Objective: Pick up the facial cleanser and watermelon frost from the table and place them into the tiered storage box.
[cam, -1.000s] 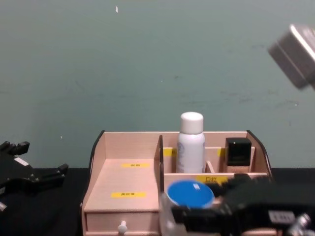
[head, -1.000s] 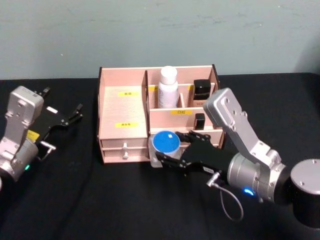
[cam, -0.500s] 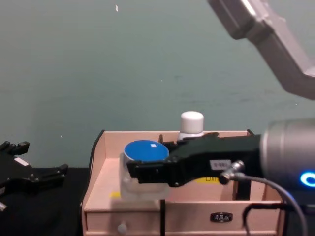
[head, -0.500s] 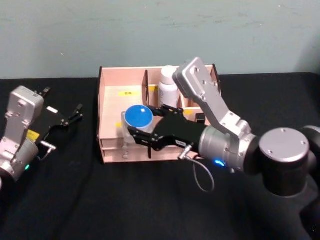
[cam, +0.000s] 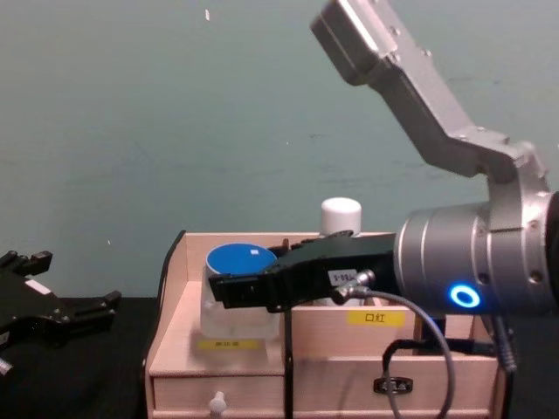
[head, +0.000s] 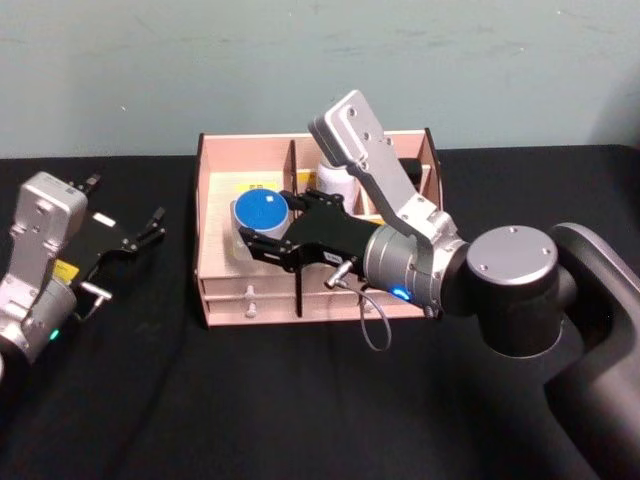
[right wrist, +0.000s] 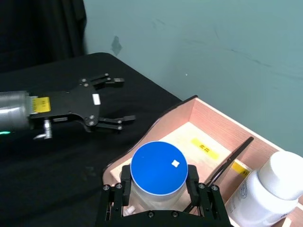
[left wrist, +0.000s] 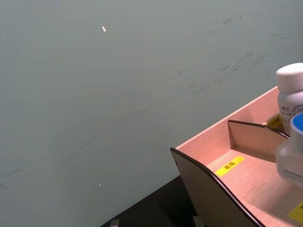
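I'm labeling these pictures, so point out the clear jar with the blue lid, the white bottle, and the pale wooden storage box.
Clear jar with blue lid (right wrist: 158,167), right wrist view, lid top.
White bottle (left wrist: 290,92), left wrist view, cap and shoulder.
Pale wooden storage box (head: 213,282), head view, front edge by the drawer.

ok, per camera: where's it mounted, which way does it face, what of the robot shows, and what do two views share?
Head: high, looking forward and down at the tiered storage box; the right gripper holds the blue-lidded jar, the left gripper is parked open at left.
Chest: low, facing forward across the table; right arm large.
Left wrist: faces the wall and the box's left side.
Right wrist: looks along its fingers at the jar, with the left gripper beyond.
Shared: head and chest both show the white bottle.
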You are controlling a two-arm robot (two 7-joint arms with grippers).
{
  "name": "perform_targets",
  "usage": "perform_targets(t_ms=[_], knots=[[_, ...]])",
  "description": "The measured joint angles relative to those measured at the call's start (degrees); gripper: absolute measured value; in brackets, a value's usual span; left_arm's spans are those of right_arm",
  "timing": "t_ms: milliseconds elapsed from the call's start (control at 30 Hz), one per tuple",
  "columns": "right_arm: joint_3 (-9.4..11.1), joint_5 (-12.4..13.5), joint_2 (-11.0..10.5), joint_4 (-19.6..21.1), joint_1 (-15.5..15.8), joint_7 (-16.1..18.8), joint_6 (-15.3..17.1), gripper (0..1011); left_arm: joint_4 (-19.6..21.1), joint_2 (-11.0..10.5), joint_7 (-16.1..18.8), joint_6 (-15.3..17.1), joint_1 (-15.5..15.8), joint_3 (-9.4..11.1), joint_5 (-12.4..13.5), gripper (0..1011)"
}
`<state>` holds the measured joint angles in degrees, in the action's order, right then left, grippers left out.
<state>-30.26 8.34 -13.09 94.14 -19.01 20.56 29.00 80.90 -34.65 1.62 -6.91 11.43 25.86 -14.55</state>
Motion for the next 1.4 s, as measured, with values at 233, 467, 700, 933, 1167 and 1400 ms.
perform_targets(t_ms=[233, 467, 700, 933, 1167, 1400], knots=[[0.2, -0.8, 2.1, -4.3, -2.2, -0.5, -0.9, 703, 0.0, 0.0, 0.0, 0.0, 0.0, 0.0, 0.0, 1001], [0.3, -1.2, 3.3, -7.0, -3.4, -0.6, -1.6, 702, 0.0, 0.0, 0.0, 0.0, 0.0, 0.0, 0.0, 1001], [0.2, -1.7, 4.3, -9.5, -4.7, -0.4, -1.9, 703, 0.0, 0.0, 0.0, 0.0, 0.0, 0.0, 0.0, 1001], [0.1, -2.3, 4.8, -10.5, -5.3, -0.3, -1.9, 703, 0.0, 0.0, 0.0, 0.0, 0.0, 0.0, 0.0, 1001], [0.0, -2.8, 5.0, -11.0, -5.5, -0.1, -0.9, 703, 0.0, 0.0, 0.0, 0.0, 0.0, 0.0, 0.0, 1001], [0.0, -2.8, 5.0, -11.0, -5.5, -0.1, -1.0, 703, 0.0, 0.0, 0.0, 0.0, 0.0, 0.0, 0.0, 1001]])
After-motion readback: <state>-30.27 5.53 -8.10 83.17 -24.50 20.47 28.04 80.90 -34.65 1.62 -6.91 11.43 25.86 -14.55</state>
